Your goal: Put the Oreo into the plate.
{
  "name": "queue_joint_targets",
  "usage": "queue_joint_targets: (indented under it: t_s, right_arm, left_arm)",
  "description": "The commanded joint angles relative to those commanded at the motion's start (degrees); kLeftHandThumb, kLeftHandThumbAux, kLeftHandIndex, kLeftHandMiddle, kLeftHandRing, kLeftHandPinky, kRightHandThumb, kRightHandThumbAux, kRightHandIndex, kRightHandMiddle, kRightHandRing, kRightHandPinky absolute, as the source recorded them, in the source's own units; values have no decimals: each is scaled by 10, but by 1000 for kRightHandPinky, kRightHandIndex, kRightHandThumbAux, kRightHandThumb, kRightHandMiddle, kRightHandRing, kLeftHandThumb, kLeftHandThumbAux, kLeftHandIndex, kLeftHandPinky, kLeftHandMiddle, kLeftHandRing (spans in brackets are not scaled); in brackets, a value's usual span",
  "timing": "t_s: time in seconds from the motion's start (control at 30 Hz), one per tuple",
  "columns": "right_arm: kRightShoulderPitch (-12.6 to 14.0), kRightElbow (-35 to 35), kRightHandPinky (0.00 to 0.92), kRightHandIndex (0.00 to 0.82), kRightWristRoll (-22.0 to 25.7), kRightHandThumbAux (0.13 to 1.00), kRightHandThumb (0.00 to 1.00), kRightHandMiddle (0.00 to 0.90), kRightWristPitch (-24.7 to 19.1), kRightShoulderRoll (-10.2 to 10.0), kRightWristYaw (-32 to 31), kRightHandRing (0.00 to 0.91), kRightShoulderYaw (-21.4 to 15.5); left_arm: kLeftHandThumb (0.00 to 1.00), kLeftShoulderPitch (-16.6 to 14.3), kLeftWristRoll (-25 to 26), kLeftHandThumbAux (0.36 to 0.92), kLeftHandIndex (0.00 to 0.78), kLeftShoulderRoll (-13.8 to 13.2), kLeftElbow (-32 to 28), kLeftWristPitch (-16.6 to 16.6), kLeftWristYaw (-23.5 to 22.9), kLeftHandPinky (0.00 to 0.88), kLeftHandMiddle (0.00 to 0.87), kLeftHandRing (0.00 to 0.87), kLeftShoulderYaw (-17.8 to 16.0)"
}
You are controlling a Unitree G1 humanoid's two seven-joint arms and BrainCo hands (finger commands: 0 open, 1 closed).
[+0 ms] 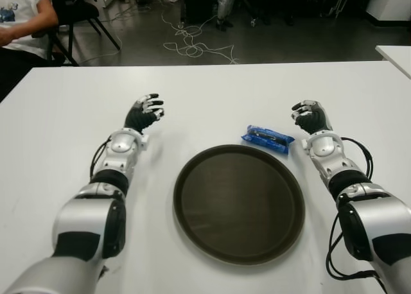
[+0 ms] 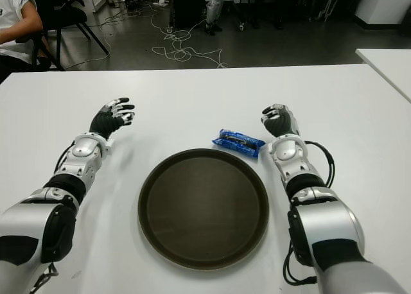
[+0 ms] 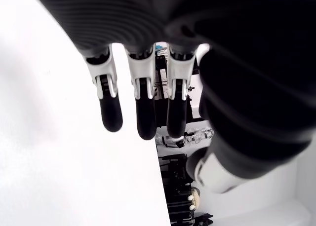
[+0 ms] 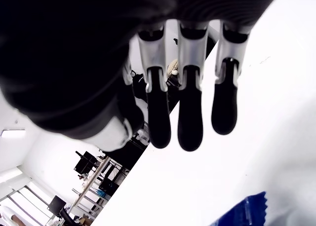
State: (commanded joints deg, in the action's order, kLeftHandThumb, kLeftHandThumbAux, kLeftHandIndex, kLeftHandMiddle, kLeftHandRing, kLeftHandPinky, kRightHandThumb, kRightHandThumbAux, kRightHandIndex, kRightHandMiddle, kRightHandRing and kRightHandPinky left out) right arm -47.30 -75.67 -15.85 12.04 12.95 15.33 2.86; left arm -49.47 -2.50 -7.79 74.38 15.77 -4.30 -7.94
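Dark brown round plate (image 1: 239, 204) sits nearest us, centred on the white bench (image 1: 212, 95) between our two forearms, nothing in it. Just past its far-right rim we see the Oreo (image 1: 268, 138), a blue wrapped pack lying flat on the bench, angled, very close to the rim; can't tell from the eye views if it touches. It's outside the plate, task step not done.

Right hand (image 1: 311, 116) shows just right of the Oreo, apart from it, fingers (image 4: 190, 122) loosely extended and slightly separated, holding nothing; right wrist view shows a blue corner of the pack below the fingertips with a gap between. The hand is raised above the bench.

Left hand (image 1: 144, 112) shows well left of the plate's far edge, fingers (image 3: 145, 115) relaxed and spread, empty, white bench under them in the left wrist view.

Beyond the bench edge: dark floor with loose white cables (image 1: 192, 43), a black chair (image 1: 74, 8), and a seated person (image 1: 19, 21) in a white shirt at far left. Corner of a second white table (image 1: 395, 53) at far right
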Motion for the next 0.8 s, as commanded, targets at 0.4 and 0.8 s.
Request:
queue_joint_targets:
  t_s: [0.4, 0.8]
  right_arm:
    - [0, 0, 567, 414, 4, 722, 687, 480, 1, -1, -3, 526, -5]
    - [1, 0, 558, 414, 2, 724, 685, 496, 3, 0, -3, 531, -5]
  left_arm:
    - [196, 0, 2, 815, 188, 2, -1, -1, 2, 253, 245, 229, -3]
    - [187, 0, 3, 812, 192, 1, 0, -1, -2, 250, 252, 235, -4]
